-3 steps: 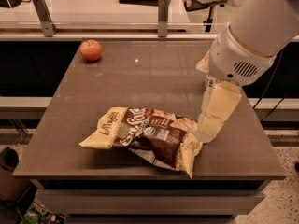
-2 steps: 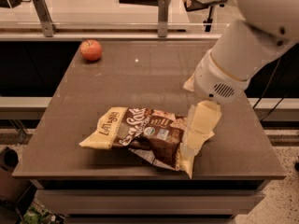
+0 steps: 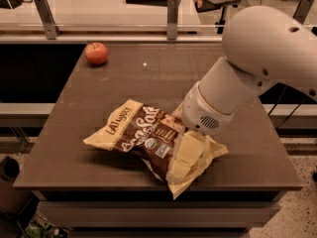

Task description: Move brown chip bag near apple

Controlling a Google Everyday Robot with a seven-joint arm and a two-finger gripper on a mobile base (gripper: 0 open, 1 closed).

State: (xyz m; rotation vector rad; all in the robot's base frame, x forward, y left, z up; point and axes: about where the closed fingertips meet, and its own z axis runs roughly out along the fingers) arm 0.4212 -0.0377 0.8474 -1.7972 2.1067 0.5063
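The robot's white arm comes in from the upper right of the frame, and its wrist slants down and to the left. The pale gripper points downward, just right of lower centre.

The chip bag is dark brown in the middle with white lettering, and pale yellow at both ends. The apple is red-orange with a yellowish patch. The table is plain grey-brown. The arm is off-white, and its cream gripper rests on the bag's right end.
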